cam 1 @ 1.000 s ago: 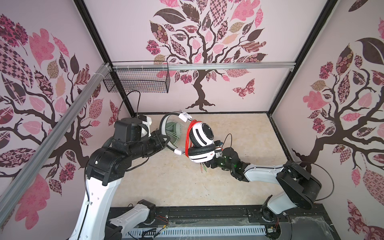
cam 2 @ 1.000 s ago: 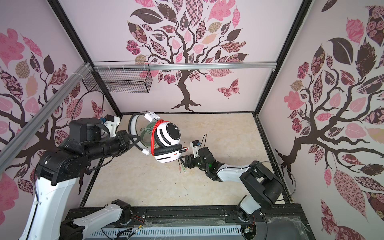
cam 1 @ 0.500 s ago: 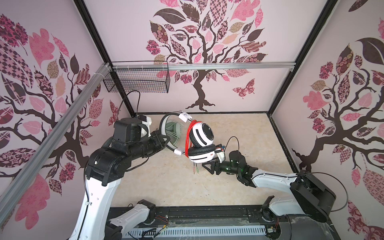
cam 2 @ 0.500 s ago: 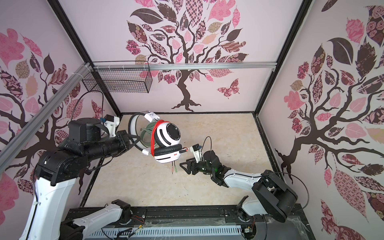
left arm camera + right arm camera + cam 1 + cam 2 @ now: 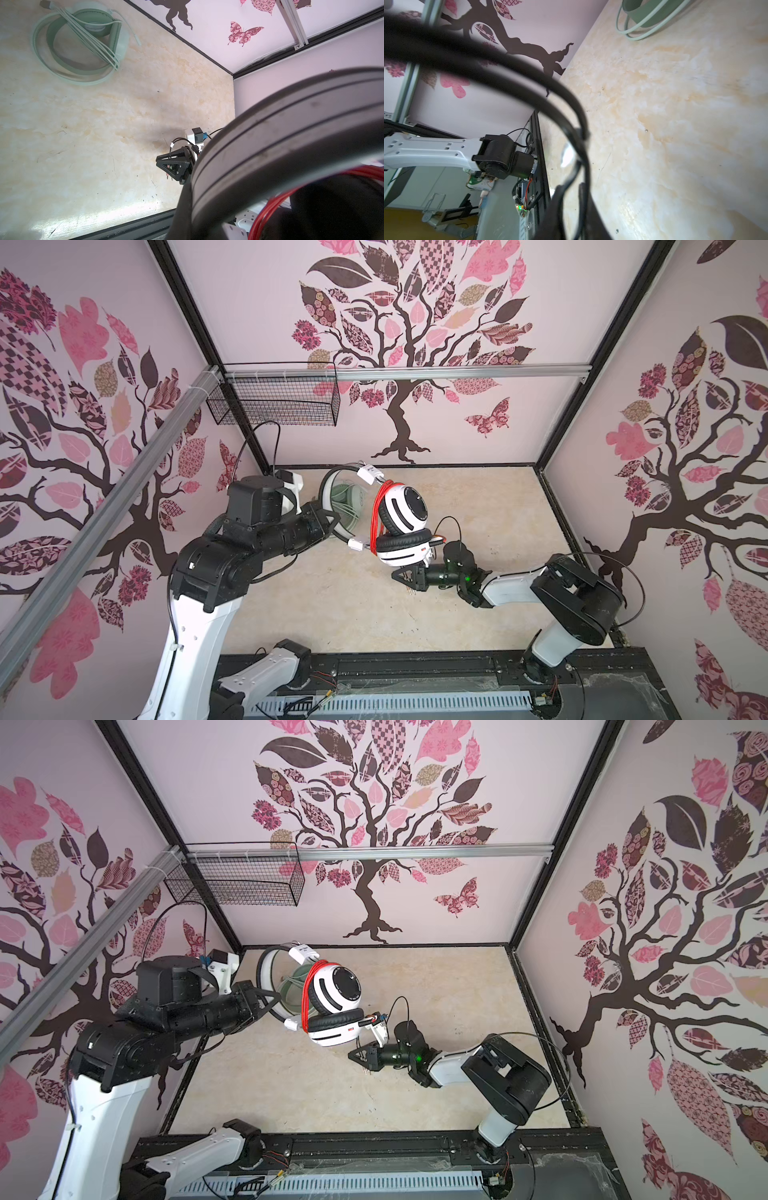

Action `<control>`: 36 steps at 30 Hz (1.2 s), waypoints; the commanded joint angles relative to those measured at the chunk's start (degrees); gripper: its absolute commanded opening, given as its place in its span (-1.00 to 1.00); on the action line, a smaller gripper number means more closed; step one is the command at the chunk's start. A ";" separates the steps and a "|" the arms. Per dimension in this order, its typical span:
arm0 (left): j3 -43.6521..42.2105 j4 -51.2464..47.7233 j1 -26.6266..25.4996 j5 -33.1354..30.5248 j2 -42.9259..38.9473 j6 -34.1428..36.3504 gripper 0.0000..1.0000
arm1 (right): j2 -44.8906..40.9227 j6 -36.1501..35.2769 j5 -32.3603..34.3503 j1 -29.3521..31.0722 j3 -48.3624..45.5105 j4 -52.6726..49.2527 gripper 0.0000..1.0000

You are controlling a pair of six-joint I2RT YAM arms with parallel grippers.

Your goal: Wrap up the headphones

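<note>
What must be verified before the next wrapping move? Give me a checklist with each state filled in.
1. Left gripper on the striped headphones: ok, shut on the band, pair held off the table.
2. Right gripper on the orange-red cord: ok, apparently shut on its end, plugs poking out.
3. Coils wound on the pair: ok, lying side by side.
4. Slack between coils and right gripper: cannot tell, hidden behind the cup.
5. Mint-green headphones out of the way: ok, flat on the table, apart from both grippers.
</note>
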 commanded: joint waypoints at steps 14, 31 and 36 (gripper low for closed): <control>1.46 10.88 -0.19 0.40 2.92 -6.53 -1.00 | -15.51 -7.36 18.28 15.41 -2.14 -25.77 -1.00; -7.60 15.11 -0.19 -13.53 8.75 -7.05 -1.00 | -15.35 -12.23 39.72 42.26 21.50 -59.40 -1.00; -13.76 12.48 -0.19 -24.87 8.51 -3.43 -1.00 | -21.72 -12.89 37.41 43.07 26.67 -68.40 -1.00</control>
